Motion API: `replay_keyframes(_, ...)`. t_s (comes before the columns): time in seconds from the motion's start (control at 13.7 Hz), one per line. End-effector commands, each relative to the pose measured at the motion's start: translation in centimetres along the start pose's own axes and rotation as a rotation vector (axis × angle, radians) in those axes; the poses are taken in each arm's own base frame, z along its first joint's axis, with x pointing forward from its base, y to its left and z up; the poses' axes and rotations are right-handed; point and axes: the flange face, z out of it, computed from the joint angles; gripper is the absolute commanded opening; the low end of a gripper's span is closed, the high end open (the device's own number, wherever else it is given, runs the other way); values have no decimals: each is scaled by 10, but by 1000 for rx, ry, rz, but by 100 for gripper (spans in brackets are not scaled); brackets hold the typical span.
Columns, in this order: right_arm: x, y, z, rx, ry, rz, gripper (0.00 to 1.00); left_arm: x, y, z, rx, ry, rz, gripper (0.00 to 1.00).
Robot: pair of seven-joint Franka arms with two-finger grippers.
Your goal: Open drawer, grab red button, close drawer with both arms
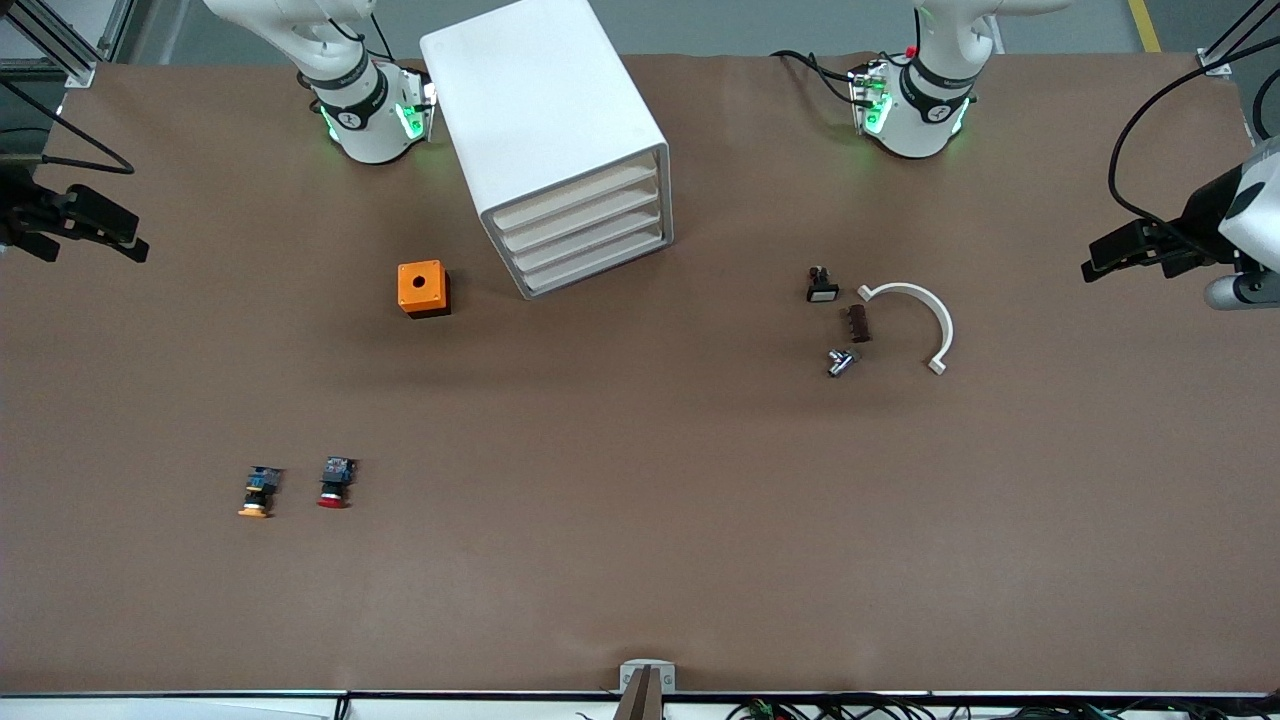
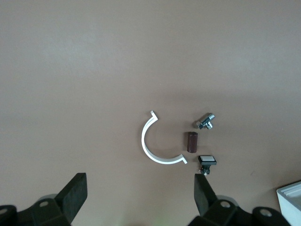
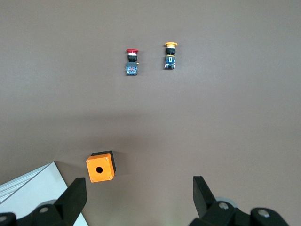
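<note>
The white cabinet (image 1: 545, 120) stands at the middle of the table near the arms' bases, and it shows in both wrist views (image 2: 290, 202) (image 3: 33, 188). Its four drawers (image 1: 585, 235) are all shut. The red-headed button (image 1: 335, 482) lies on the table nearer to the front camera, toward the right arm's end, and it shows in the right wrist view (image 3: 131, 61). My right gripper (image 1: 125, 240) (image 3: 140, 195) is open and empty, high over the right arm's end of the table. My left gripper (image 1: 1105, 258) (image 2: 140, 190) is open and empty, high over the left arm's end.
An orange-yellow-headed button (image 1: 259, 492) (image 3: 170, 55) lies beside the red one. An orange cube with a hole (image 1: 423, 288) (image 3: 100, 167) sits beside the cabinet. Toward the left arm's end lie a white curved piece (image 1: 941, 311) (image 2: 155, 141), a brown block (image 1: 858, 323), a metal fitting (image 1: 842, 361) and a small black switch (image 1: 821, 286).
</note>
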Motion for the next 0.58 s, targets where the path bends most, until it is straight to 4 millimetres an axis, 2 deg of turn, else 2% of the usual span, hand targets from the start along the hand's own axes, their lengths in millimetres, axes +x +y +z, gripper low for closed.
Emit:
replay_keyframes(0.0, -5, -2, -6, 0, 29, -41, 100, -7, -2, -28, 20, 56, 24, 100)
replay_keyframes(0.29, -7, 0, -9, 0, 38, -38, 100, -16, 10, -48, 49, 40, 43, 100)
replay_keyframes(0.37, -7, 0, -10, 0, 40, -38, 100, -17, 23, -56, 60, 58, 57, 100)
replay_keyframes(0.51, -11, 0, -14, 0, 43, -36, 100, -17, 37, -57, 57, 63, 30, 100)
